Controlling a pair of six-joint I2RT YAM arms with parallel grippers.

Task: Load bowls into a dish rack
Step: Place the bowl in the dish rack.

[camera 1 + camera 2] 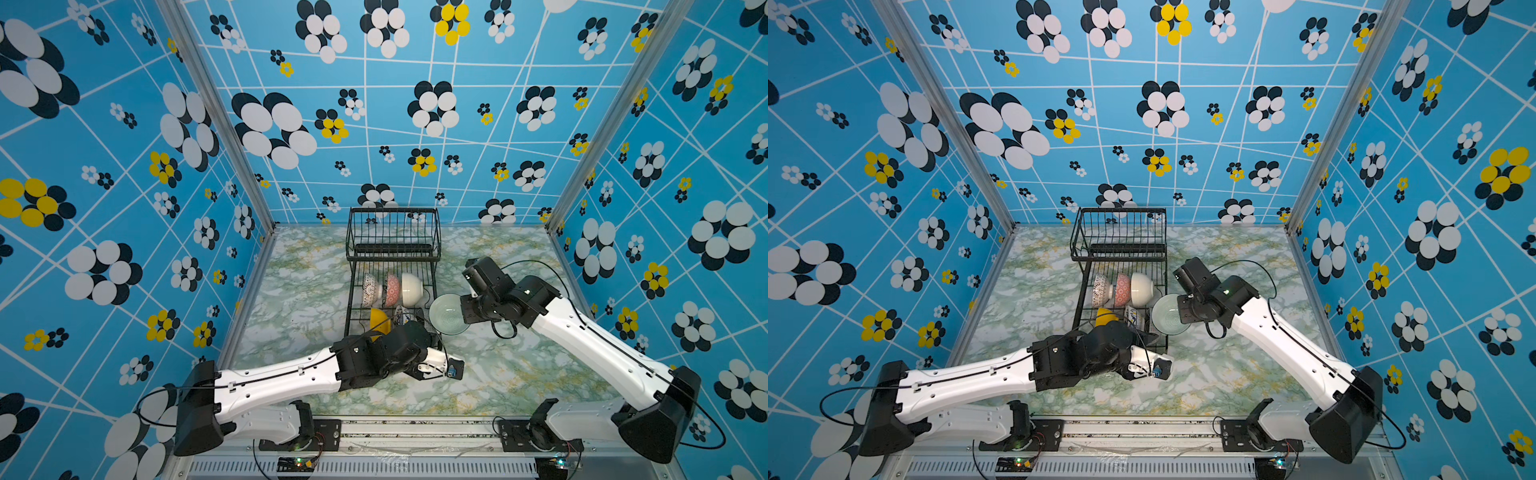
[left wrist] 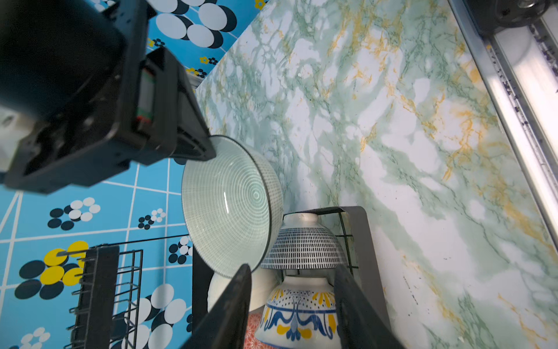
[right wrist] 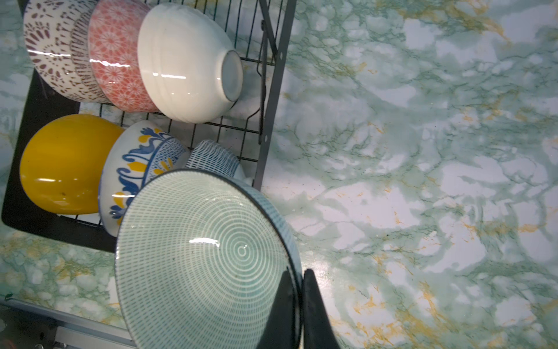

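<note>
My right gripper (image 3: 298, 276) is pinched narrow on the rim of the pale green ringed ceramic bowl (image 3: 205, 256), held on edge at the side of the black wire dish rack (image 1: 392, 232). My left gripper (image 2: 293, 269) stands half spread, with the white bowl with blue and yellow scrollwork (image 2: 299, 311) beyond its jaws in the rack. A dark-dashed white bowl (image 2: 303, 250) sits just past their tips.

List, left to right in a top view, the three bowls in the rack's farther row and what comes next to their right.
black-and-white patterned bowl → pink-red bowl → cream-white bowl → pale green bowl, pinched by the right gripper at the dish rack edge.
</note>
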